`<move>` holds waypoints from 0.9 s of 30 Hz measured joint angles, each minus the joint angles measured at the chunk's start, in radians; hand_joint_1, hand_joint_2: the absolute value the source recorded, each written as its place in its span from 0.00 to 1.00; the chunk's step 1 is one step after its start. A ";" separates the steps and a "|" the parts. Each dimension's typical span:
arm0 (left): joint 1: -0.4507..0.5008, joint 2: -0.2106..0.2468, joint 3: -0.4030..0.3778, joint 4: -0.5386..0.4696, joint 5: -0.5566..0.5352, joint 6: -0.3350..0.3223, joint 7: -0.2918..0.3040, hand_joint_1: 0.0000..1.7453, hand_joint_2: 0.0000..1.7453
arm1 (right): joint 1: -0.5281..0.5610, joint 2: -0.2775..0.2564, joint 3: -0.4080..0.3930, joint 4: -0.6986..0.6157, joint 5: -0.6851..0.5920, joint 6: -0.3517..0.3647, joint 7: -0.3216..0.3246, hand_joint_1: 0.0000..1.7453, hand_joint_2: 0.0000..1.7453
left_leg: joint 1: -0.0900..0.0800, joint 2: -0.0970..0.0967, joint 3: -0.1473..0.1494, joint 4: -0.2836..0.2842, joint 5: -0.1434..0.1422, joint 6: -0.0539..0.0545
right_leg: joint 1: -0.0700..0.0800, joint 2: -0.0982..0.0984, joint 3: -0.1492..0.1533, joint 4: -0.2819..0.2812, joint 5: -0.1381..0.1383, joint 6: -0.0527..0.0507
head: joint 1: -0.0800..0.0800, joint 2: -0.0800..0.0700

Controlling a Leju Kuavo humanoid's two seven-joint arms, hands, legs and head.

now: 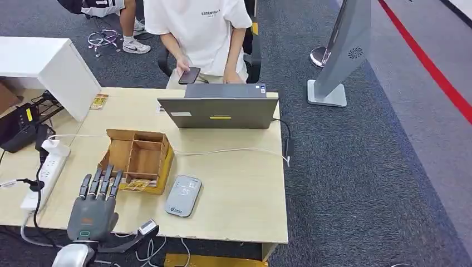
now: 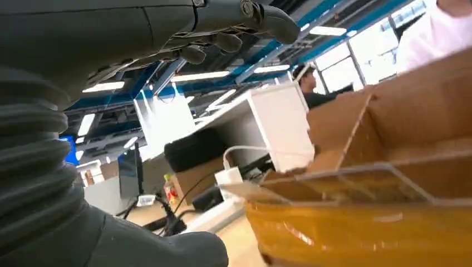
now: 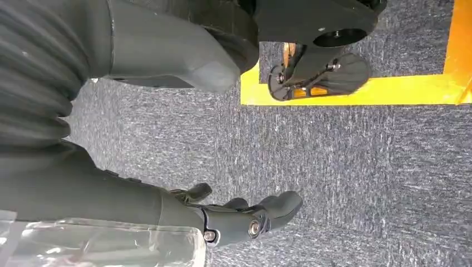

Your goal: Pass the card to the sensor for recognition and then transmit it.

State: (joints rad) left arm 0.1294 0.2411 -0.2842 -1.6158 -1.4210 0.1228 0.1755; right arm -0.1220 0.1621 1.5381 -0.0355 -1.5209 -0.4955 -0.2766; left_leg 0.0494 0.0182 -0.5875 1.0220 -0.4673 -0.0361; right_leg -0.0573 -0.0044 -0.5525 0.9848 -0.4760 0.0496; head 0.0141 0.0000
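From the head view, my left hand lies flat over the desk at about 7 o'clock, fingers straight and slightly apart, holding nothing. The fingertips reach the near left corner of the cardboard box; I cannot tell whether they touch it. A yellowish card lies along the box's near edge, just at 3 o'clock from my fingertips. The grey card sensor lies flat on the desk at 4 o'clock from the box, near it but apart. An open grey laptop stands at 12 o'clock, with a person in a white shirt seated behind it holding a phone. A white power strip sits at 9 o'clock.

From the left wrist view, my left hand's fingers stretch out, loosely open and empty, above the box, whose yellow front is very close.

From the right wrist view, my right hand hangs over grey carpet, fingers loosely extended, gripping nothing.
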 joint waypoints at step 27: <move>-0.161 -0.124 0.038 0.318 -0.082 0.064 0.010 0.00 1.00 | -0.001 0.005 0.015 0.009 0.059 0.000 0.016 0.00 1.00 | 0.000 0.000 0.000 0.000 0.000 0.000 | 0.000 0.000 0.000 0.000 0.000 0.000 | 0.000 0.000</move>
State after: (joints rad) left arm -0.0320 0.1171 -0.2465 -1.2974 -1.5030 0.1873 0.1854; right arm -0.1230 0.1667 1.5530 -0.0267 -1.4618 -0.4955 -0.2610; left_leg 0.0494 0.0181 -0.5875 1.0221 -0.4672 -0.0360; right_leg -0.0573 -0.0044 -0.5524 0.9848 -0.4757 0.0494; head 0.0141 0.0000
